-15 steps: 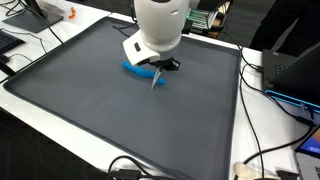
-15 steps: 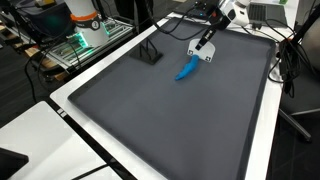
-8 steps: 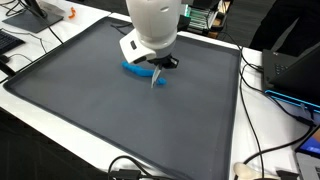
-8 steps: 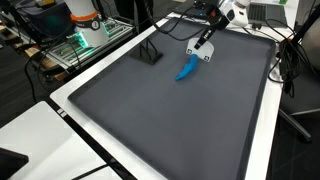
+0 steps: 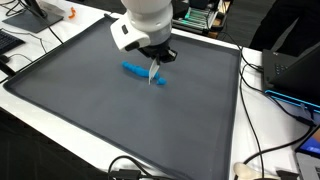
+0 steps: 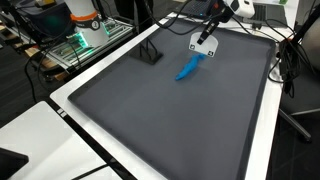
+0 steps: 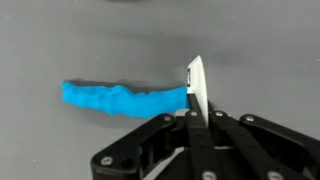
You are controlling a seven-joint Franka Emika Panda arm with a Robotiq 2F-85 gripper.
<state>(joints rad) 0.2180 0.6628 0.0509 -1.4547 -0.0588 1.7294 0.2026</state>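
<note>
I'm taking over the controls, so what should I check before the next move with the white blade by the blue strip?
1. Grip: the gripper is shut on the white blade: ok.
2. Blade straight between the fingers, wrist view: ok.
3. Blade lined up with one end of the blue strip: ok.
4. Blade tip touching the strip or the grey mat: cannot tell.
5. Strip lying flat on the mat, whole length in view: ok.
6. The black stand is well apart from the strip: ok.

dark grey mat (image 5: 100,115) on white table (image 5: 45,125) — cables (image 5: 262,158) around
</note>
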